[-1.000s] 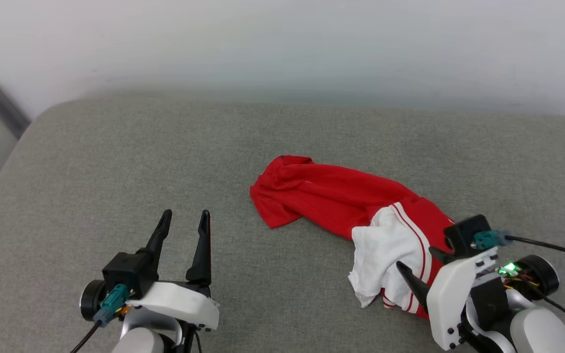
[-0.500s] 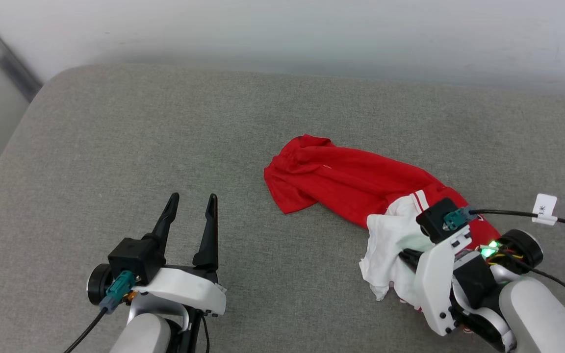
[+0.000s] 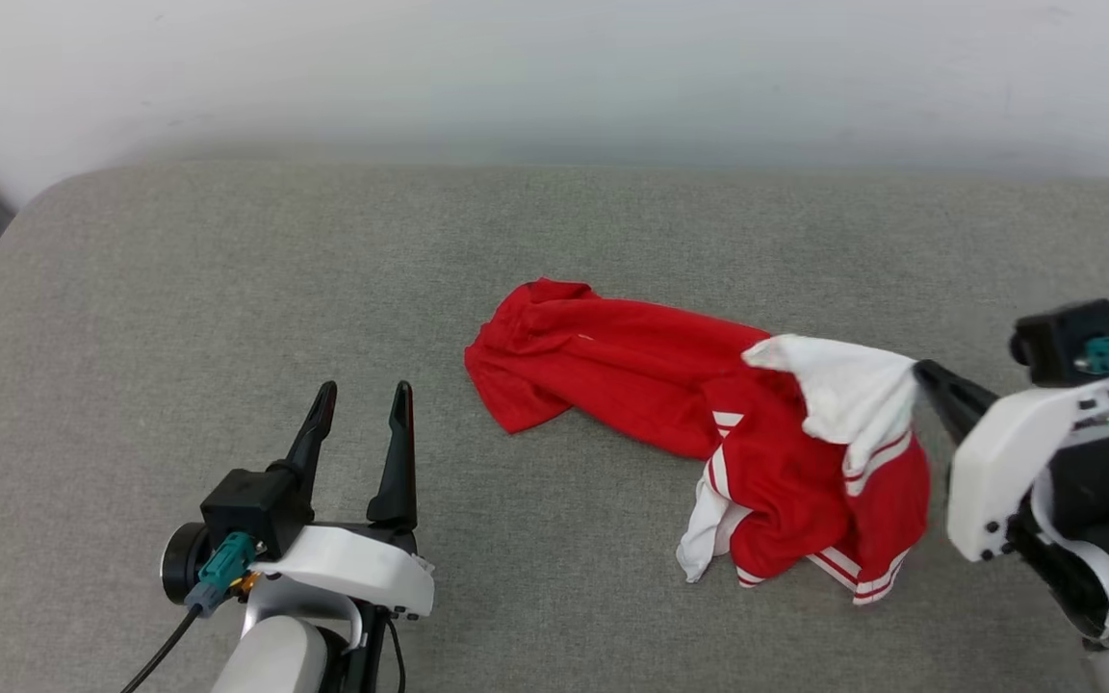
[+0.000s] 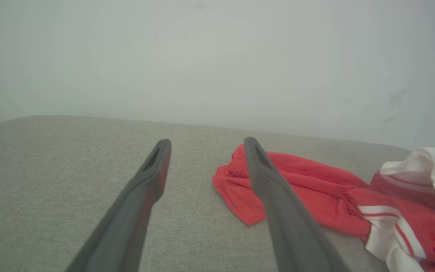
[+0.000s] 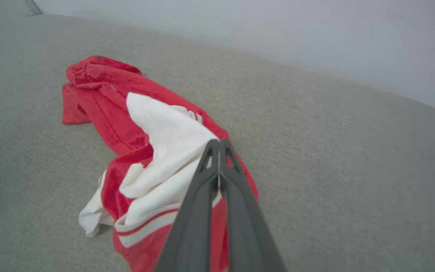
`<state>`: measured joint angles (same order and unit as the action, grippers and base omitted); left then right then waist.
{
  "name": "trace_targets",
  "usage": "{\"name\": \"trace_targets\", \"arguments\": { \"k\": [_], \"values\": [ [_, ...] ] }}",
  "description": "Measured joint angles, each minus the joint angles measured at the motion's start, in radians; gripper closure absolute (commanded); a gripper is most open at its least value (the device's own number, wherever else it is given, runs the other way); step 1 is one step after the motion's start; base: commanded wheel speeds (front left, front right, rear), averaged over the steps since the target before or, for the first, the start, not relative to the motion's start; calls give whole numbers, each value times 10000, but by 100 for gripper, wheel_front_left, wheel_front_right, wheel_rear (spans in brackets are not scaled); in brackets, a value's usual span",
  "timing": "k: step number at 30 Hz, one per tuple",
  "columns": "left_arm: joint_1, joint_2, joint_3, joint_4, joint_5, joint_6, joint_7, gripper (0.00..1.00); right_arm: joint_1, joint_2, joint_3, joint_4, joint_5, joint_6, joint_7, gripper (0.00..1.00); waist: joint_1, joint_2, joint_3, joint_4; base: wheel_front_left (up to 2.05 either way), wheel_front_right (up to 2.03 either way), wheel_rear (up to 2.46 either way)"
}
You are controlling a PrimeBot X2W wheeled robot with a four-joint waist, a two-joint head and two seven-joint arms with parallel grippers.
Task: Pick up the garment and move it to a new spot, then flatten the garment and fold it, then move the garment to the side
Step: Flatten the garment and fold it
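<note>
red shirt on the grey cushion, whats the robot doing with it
The right gripper has its jaws shut on a white part of the garment and holds that end up off the grey cushion. The red body lies crumpled on the cushion. The left gripper hovers apart to the left, jaws open, holding nothing. No flattening or folding is done yet.

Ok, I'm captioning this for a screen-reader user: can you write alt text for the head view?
The right gripper, shut on the white sleeve, holds one end of a crumpled red garment raised above a grey cushion, the rest lying on it. The left gripper sits open at lower left, apart from the cloth.
</note>
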<state>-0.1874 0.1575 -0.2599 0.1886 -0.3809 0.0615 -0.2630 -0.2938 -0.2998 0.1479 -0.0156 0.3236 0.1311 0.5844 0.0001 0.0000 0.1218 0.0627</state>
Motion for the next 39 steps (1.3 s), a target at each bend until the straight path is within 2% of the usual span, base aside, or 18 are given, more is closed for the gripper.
{"name": "trace_targets", "arguments": {
  "k": [5,9,12,14,15,16,22,30,33,39],
  "values": [
    [62,-29,38,48,84,-84,0,0,975,711,-2420,614,-134,0,-389,100,-1,0,-106,-251,0,0,0],
    [75,-21,52,109,100,-127,0,0,1617,1235,-4067,1741,71,0,-614,100,-1,0,-107,-327,0,0,0],
    [72,-15,54,157,105,-134,0,0,1801,1436,-4876,2683,111,-2,-982,100,0,0,-65,-356,0,0,0],
    [68,-2,61,176,115,-134,0,0,1801,1526,-5076,3281,65,-2,-1250,96,0,0,-26,-375,0,0,0],
    [62,12,61,184,115,-134,0,0,1786,1557,-5093,3452,12,-2,-1509,58,-1,0,-2,-379,0,0,0],
    [55,29,58,190,115,-134,0,0,1721,1597,-5145,3570,35,-2,-1774,0,0,0,24,-385,0,0,0],
    [40,123,169,165,113,-105,0,0,1204,1607,-4732,3390,-61,-2,-3847,0,0,0,46,-492,0,0,0],
    [213,184,205,178,100,-13,0,0,1056,1618,-3963,2332,-1174,-2,-5971,0,-1,0,-334,-516,0,0,0],
    [373,240,205,240,98,6,0,0,1260,1760,-3559,1847,-1526,-2,-6364,0,-1,0,-550,-485,0,0,0],
    [782,424,209,324,130,144,96,0,2317,2079,-2761,803,-1931,-2,-6397,0,-1,0,-1060,-444,0,0,0]
  ]
}}
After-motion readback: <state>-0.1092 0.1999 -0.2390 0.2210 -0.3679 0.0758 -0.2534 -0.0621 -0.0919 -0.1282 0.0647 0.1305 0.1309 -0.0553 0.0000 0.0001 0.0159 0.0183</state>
